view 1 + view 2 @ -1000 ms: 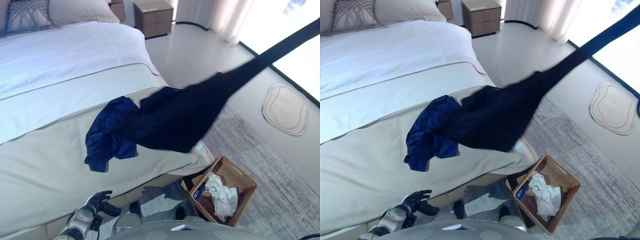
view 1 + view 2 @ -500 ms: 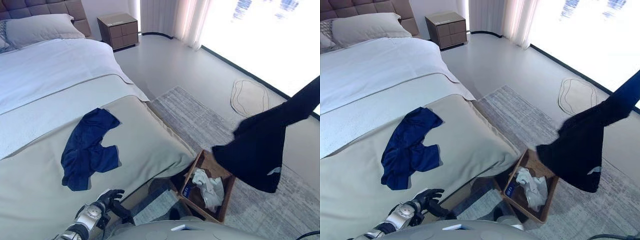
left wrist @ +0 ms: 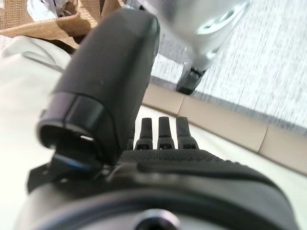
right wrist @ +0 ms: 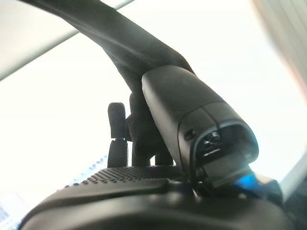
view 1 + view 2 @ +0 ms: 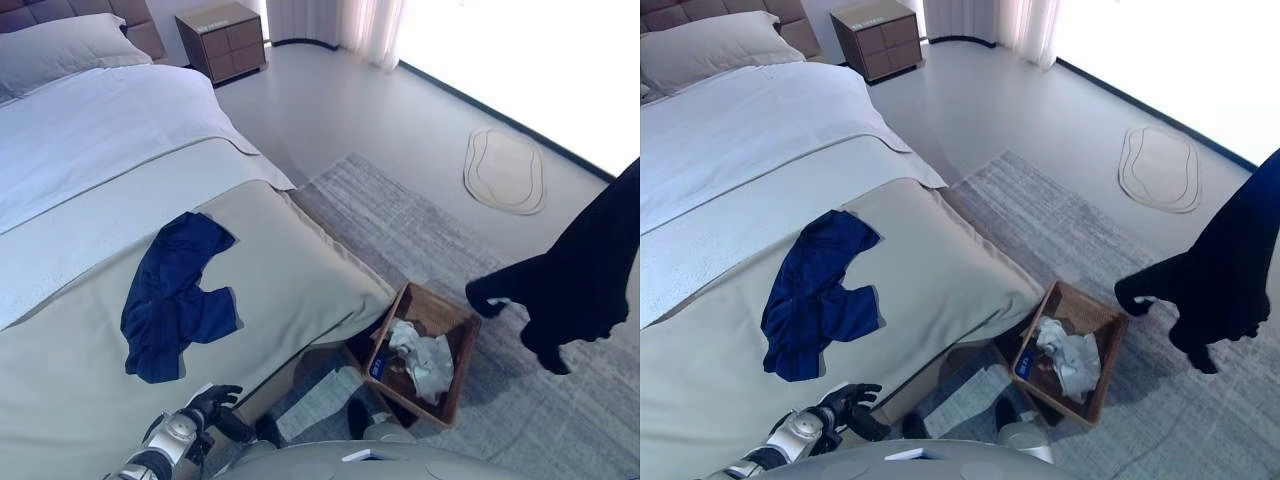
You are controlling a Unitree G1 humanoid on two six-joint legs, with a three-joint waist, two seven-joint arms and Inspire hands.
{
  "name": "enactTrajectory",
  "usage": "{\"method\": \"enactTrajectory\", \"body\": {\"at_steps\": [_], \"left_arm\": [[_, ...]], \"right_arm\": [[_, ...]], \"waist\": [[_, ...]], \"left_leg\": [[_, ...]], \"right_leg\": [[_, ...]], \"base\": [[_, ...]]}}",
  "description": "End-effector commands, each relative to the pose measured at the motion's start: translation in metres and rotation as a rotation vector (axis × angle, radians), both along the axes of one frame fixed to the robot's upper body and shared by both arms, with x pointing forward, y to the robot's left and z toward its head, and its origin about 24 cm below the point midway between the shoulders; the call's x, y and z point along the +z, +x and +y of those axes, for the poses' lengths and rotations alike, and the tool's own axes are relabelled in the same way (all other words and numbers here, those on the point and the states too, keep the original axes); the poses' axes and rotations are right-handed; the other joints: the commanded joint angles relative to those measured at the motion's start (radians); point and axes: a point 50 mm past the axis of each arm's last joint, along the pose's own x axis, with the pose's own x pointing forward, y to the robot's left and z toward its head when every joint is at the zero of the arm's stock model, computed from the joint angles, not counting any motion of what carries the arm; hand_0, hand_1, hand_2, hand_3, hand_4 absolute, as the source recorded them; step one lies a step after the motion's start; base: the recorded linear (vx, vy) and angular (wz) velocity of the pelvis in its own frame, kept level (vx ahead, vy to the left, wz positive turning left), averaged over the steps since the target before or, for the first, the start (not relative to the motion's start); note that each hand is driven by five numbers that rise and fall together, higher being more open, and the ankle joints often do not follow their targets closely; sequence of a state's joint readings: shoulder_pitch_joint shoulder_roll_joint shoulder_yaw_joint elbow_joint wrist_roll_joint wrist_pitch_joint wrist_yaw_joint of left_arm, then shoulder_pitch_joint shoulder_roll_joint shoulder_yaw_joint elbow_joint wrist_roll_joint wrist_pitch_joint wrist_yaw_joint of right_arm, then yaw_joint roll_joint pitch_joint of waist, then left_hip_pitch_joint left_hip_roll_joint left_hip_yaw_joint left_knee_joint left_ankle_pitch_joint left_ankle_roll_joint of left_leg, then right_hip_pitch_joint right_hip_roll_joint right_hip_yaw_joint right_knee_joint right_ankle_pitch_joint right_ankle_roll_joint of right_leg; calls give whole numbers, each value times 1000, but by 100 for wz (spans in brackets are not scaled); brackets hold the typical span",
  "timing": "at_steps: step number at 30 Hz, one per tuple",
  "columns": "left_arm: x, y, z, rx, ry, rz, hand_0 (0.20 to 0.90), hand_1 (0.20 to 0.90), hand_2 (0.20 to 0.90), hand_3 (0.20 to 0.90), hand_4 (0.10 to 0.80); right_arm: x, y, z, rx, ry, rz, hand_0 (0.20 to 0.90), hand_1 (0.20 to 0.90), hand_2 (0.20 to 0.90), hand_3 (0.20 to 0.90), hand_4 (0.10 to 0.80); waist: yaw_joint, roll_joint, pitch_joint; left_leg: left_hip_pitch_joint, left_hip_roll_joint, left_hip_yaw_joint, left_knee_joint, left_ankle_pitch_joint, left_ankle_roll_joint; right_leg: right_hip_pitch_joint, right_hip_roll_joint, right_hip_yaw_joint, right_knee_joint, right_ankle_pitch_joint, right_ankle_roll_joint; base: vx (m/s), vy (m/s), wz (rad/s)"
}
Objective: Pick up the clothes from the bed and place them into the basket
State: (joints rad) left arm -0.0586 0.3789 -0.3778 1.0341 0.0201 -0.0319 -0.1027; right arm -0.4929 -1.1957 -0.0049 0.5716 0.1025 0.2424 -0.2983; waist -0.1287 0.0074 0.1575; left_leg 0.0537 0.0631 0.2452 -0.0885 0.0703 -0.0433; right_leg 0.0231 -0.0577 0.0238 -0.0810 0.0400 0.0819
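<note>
1. Pillow lay at the head of the bed, with a brown nightstand standing on the floor beyond it.
2. Blue garment lay crumpled on the beige bedspread, near the foot of the bed and well apart from the basket.
3. Left hand hung low beside the bed's edge; in its own wrist view the fingers stood straight and apart, holding nothing.
4. Wicker basket sat on the grey rug just beside the bed's corner, with white cloth bunched inside it.
5. Oval mat lay on the pale floor farther off, past the rug.
6. Black garment hung in the air at the far right, above the rug and to the right of the basket, not touching it.
7. Right hand showed only in its wrist view, where the thumb and fingers were curled round a bunched strip of the black garment.
</note>
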Motion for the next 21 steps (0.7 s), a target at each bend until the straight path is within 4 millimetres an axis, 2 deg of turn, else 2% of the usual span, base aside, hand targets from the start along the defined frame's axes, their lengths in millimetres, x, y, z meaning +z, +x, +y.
{"method": "enactTrajectory", "body": {"at_steps": [1, 5, 16, 21], "left_arm": [[20, 37, 1, -42, -4, -165, 900, 900, 900, 900, 800], [22, 42, -8, -51, -26, -200, 900, 900, 900, 900, 800], [15, 30, 2, 19, -6, -157, 900, 900, 900, 900, 800], [16, 31, 0, 13, -17, -166, 900, 900, 900, 900, 800]], "right_arm": [[62, -11, 9, 1, -171, -215, 300, 300, 300, 200, 100], [43, -11, 8, 14, -149, -163, 300, 300, 300, 200, 100], [8, -4, 24, 122, -84, -68, 300, 300, 300, 200, 100], [-10, 7, 53, 336, 93, -117, 300, 300, 300, 200, 100]], "waist": [[10, -17, 23], [-3, 0, 41], [-20, 9, 55], [-24, 6, 65]], "left_leg": [[13, -20, -49, 55, -140, 15], [17, -24, -46, 40, -132, 7], [9, -17, -34, 30, -116, -11], [8, -13, -42, 29, -112, -13]], "right_leg": [[-52, 8, -102, 87, -55, -17], [-52, 7, -103, 76, -48, -19], [-66, 11, -117, 71, -52, -26], [-68, 13, -110, 77, -55, -33]], "base": [[-86, 9, 1], [-44, 6, -1], [-6, -2, -2], [0, 0, 0]]}}
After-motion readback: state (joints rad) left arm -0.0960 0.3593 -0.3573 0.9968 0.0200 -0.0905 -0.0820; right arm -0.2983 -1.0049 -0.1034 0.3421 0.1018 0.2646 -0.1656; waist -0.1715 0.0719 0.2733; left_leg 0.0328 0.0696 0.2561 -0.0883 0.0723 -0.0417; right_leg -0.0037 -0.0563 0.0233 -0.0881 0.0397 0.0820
